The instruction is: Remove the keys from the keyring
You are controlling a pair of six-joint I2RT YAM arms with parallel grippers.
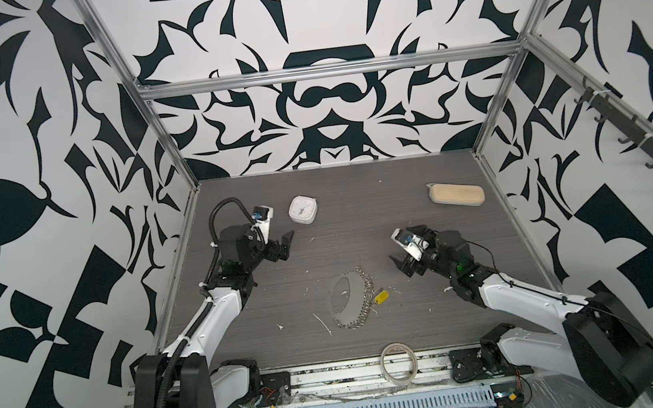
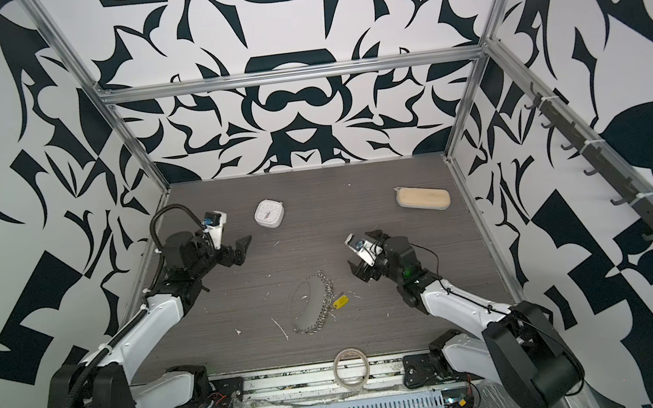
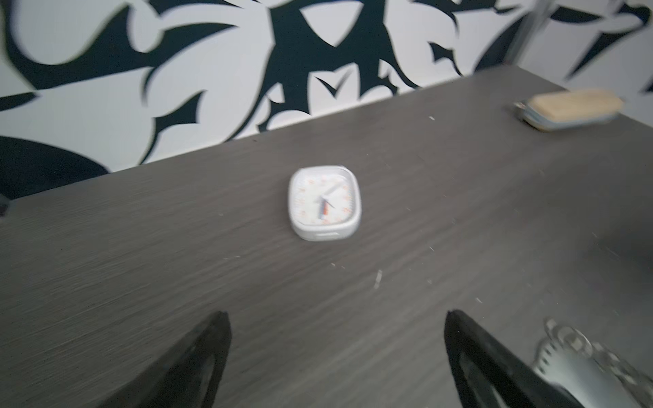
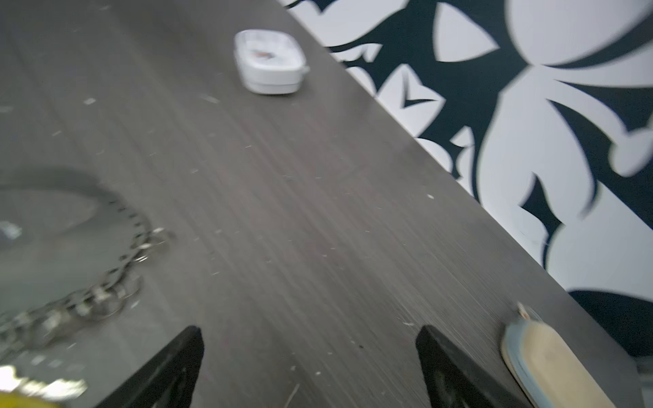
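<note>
Yellow key tag (image 1: 381, 297) lies mid-table against the ring chain's (image 1: 357, 322) right flank, long axis roughly crosswise; right gripper (image 1: 404, 244), spread and empty, hangs nearer than the equally spread left gripper (image 1: 285, 246).

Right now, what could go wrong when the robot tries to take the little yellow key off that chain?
1. The yellow key lies tight against the chain, so a claw may pinch links too.
2. The chain is floppy and curls along a grey band; a pull might drag everything.
3. The left claw and right claw are open and away, so nothing pins the chain.
</note>
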